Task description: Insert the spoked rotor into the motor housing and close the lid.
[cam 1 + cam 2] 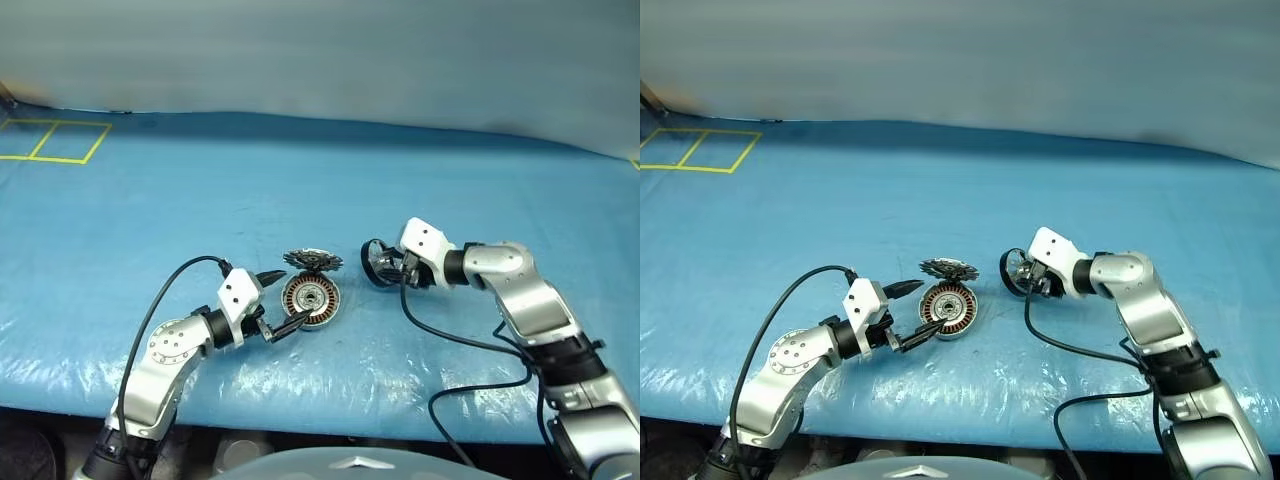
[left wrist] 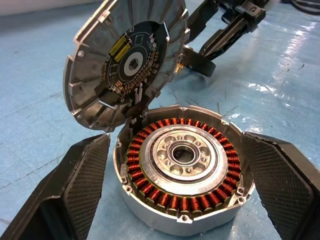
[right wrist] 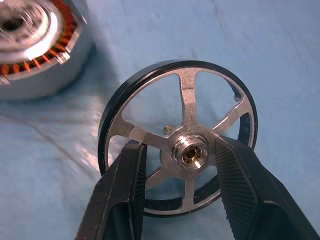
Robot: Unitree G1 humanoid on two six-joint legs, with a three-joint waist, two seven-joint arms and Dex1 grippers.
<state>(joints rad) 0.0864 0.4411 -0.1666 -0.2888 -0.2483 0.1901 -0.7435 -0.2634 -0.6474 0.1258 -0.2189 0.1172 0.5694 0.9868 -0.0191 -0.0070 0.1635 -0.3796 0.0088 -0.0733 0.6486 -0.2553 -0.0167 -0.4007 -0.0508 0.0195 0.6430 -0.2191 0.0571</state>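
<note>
Right claw (image 3: pixel 177 165) gripping spoked rotor (image 3: pixel 186 107), motor housing (image 1: pixel 309 299) nearby, lid (image 1: pixel 312 261) raised

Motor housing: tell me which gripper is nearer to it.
Left. The left gripper straddles the motor housing, one finger on each side. The right gripper is off to the housing's right, closed on the spoked rotor.

Bright, even overhead light glares off the blue sheet (image 1: pixel 300 180); the motor housing (image 3: pixel 35 45) is blurred in the right wrist view only.
</note>
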